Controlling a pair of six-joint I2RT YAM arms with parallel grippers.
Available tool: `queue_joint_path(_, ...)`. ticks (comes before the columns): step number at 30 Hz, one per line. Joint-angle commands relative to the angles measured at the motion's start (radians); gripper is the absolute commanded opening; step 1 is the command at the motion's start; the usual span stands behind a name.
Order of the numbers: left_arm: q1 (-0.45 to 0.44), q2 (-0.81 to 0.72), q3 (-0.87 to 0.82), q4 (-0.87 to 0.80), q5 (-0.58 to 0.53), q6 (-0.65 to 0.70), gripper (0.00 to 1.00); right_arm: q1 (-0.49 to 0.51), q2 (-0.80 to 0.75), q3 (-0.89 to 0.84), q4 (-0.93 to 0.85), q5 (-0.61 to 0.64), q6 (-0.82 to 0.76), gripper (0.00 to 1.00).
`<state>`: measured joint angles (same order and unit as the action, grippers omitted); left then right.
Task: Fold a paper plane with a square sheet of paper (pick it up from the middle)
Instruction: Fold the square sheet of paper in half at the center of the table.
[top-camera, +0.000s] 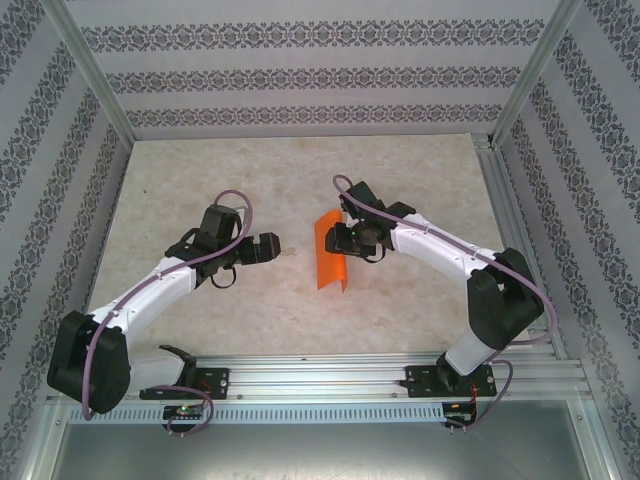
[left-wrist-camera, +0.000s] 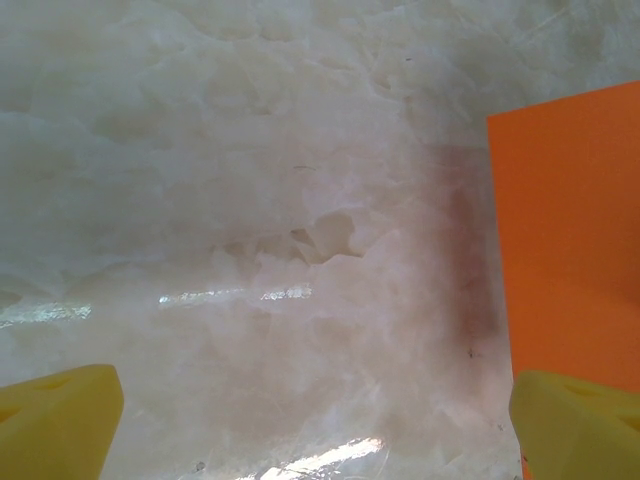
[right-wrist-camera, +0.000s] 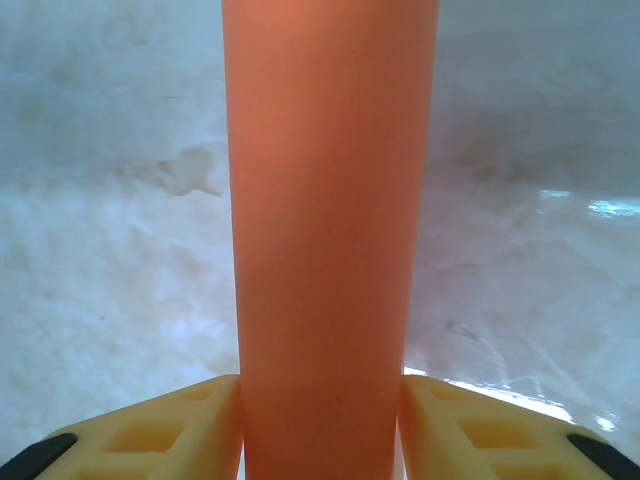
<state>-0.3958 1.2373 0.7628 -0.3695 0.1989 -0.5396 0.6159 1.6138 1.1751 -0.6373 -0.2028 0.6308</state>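
Observation:
The square sheet of paper (top-camera: 331, 252) is bright orange and bowed into an arch, lifted near the table's middle. My right gripper (top-camera: 345, 238) is opening around it. In the right wrist view the curved sheet (right-wrist-camera: 328, 220) rises as a broad column between both yellow fingers (right-wrist-camera: 190, 425). My left gripper (top-camera: 272, 246) stands open just left of the sheet, with nothing between its fingers. The left wrist view has the sheet's flat orange edge (left-wrist-camera: 570, 240) at the right, beside the right yellow fingertip (left-wrist-camera: 575, 425). No folded paper plane is in view.
The pale marbled tabletop (top-camera: 290, 170) is walled by patterned panels at the back and sides. An aluminium rail (top-camera: 330, 375) with both arm bases runs along the near edge.

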Motion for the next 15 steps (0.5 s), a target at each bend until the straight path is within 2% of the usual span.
queue_joint_path(1, -0.013, -0.034, 0.031, -0.022, -0.017, -0.014, 1.00, 0.008, -0.038, -0.010, 0.122, -0.113, 0.037, 0.45)
queue_joint_path(6, -0.015, -0.037, 0.036, -0.015, 0.000, -0.014, 1.00, -0.029, -0.047, -0.111, 0.262, -0.185, 0.091, 0.46)
queue_joint_path(15, -0.061, 0.025, 0.073, 0.020, 0.027, -0.029, 1.00, -0.141, -0.067, -0.325, 0.367, -0.217, 0.102, 0.47)
